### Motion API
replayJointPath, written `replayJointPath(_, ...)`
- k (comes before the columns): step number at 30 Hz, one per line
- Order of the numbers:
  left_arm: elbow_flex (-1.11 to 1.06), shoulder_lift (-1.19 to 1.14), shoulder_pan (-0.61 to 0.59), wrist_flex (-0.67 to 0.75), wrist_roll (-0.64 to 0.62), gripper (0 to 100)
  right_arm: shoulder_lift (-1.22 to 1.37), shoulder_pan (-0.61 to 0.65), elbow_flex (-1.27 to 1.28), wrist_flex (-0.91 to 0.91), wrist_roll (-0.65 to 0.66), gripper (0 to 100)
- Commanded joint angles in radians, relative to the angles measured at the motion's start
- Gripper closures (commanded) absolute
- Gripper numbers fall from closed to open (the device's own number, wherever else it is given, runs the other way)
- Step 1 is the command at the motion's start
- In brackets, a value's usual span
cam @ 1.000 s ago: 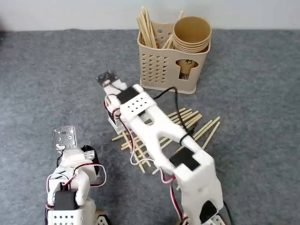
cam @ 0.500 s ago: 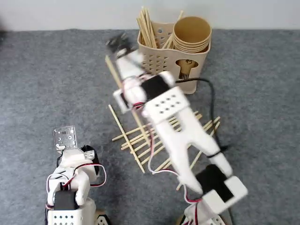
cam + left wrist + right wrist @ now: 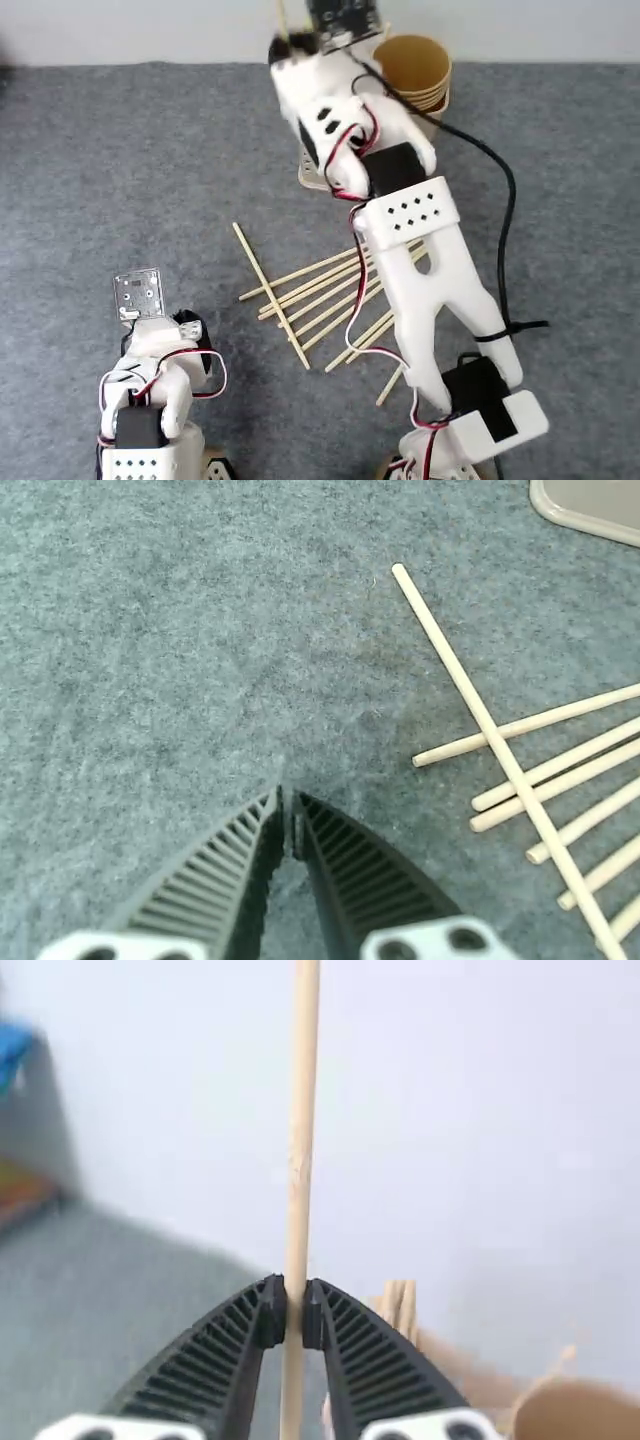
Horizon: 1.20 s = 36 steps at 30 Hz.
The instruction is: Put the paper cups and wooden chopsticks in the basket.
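One chopstick (image 3: 300, 1110) is clamped upright by the right gripper (image 3: 292, 1298) at upper centre; released off-line, the basket (image 3: 308, 172) could be missed.

Robotics lab bench (likely), 2 arms (image 3: 420, 260) on grey felt (image 3: 120, 150), white wall (image 3: 150, 30)

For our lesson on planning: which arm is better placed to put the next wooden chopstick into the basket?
Right. The right gripper grips a wooden chopstick, raised at the basket; the left gripper is shut and empty, far from the basket.
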<state>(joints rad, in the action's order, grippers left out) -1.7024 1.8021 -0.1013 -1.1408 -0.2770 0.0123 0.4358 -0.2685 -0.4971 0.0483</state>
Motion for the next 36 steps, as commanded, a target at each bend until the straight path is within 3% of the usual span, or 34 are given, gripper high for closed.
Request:
replayJointPath(1,0.019,0.014,-0.002,-0.003,0.005,99,-0.033,-0.039,-0.044,0.202,0.048,99.1)
replayJointPath(9,0.019,0.014,-0.002,-0.003,0.005,99,0.165,-0.11,-0.044,0.43,0.118,98.7)
replayJointPath(12,0.019,0.014,-0.002,-0.003,0.005,99,0.231,-0.119,-0.043,0.433,0.118,97.1)
replayJointPath(16,0.019,0.014,-0.002,-0.003,0.005,99,0.251,-0.125,-0.043,0.42,0.118,86.4)
replayJointPath(20,0.019,0.014,-0.002,-0.003,0.005,99,0.216,-0.122,-0.044,0.351,0.118,85.4)
replayJointPath(25,0.019,0.014,-0.002,-0.003,0.005,99,0.117,-0.104,-0.043,0.16,0.115,85.4)
replayJointPath(36,0.019,0.014,-0.002,-0.003,0.005,99,-0.007,0.084,-0.043,-0.587,0.023,85.4)
